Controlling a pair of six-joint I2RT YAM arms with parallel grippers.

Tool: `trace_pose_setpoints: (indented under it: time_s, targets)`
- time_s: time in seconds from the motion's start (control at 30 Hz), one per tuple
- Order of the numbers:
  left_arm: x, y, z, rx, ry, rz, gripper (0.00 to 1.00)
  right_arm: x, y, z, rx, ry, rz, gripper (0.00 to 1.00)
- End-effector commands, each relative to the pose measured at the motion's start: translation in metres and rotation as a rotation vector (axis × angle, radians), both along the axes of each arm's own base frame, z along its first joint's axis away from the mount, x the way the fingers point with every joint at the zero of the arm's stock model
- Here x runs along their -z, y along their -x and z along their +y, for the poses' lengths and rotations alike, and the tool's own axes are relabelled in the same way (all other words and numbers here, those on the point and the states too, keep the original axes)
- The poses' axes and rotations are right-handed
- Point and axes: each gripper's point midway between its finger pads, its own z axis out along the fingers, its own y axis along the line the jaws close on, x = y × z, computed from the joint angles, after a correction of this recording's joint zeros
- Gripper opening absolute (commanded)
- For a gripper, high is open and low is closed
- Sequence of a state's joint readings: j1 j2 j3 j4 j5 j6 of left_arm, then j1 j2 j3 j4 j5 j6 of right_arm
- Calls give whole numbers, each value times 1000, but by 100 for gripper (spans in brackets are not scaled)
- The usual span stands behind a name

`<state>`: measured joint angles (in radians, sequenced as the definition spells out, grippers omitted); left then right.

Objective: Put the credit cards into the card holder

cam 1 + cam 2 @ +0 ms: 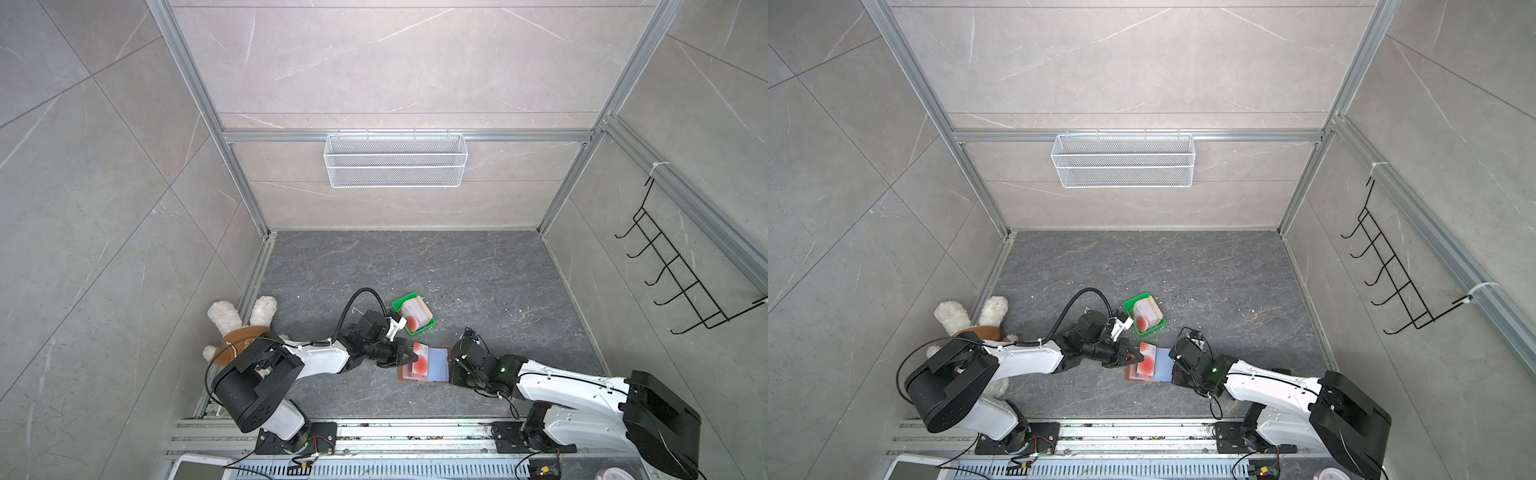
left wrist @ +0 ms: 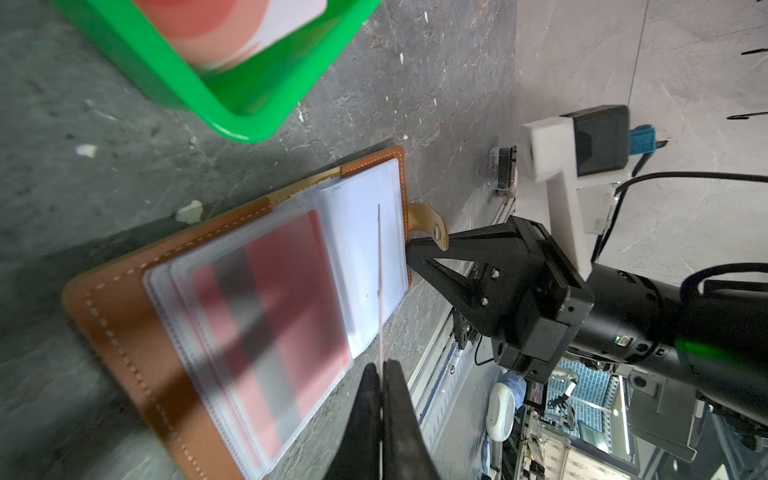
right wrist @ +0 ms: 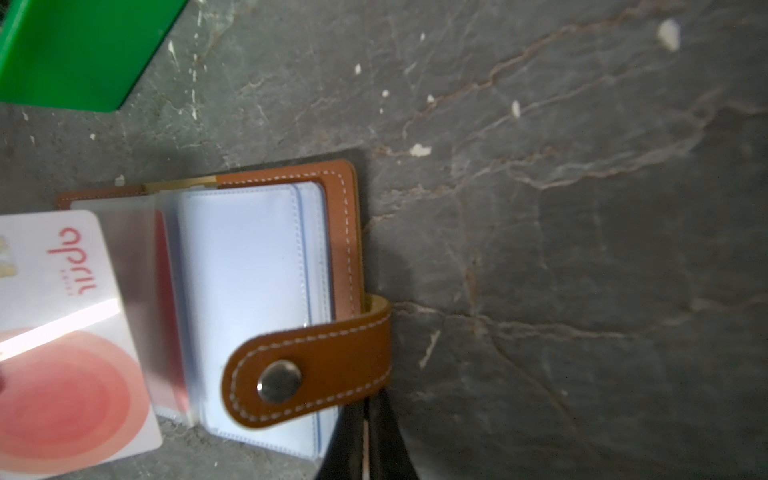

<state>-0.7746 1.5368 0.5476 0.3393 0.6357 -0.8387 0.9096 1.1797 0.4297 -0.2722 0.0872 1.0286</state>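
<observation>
Left gripper [image 2: 380, 370] pinches one card [image 2: 379, 270] edge-on, jaws fully closed on it, above the open holder [image 2: 120, 332] lying on the floor [image 1: 415, 266]. Right gripper [image 2: 410, 249] closed, tips touching the holder's edge beside the strap [image 3: 307, 365]; grip unconfirmed. Remaining cards [image 1: 413, 316] stand in the green tray [image 1: 400, 302], near the holder.

Card holder [image 3: 345, 232] is showing smooth stitched tan leather; its sleeves [image 3: 249, 270] are gleaming as clear plastic. Green tray [image 2: 249, 124] is shining, glossy plastic. Tabletop [image 3: 582, 208] is looking matt, stone-like.
</observation>
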Motion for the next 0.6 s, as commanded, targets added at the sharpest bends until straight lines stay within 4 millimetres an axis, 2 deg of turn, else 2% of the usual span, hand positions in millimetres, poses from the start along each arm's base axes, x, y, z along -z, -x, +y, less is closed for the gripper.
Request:
trace_pose_setpoints:
  time_s: [0.0,0.57]
  targets:
    - [-1,-9,-4,-30,-5,-10,0,9,3,-8,4,36,11,8]
    - [11,-8,-10,-43,0,65,0,11,4,-11,2,50,12,8]
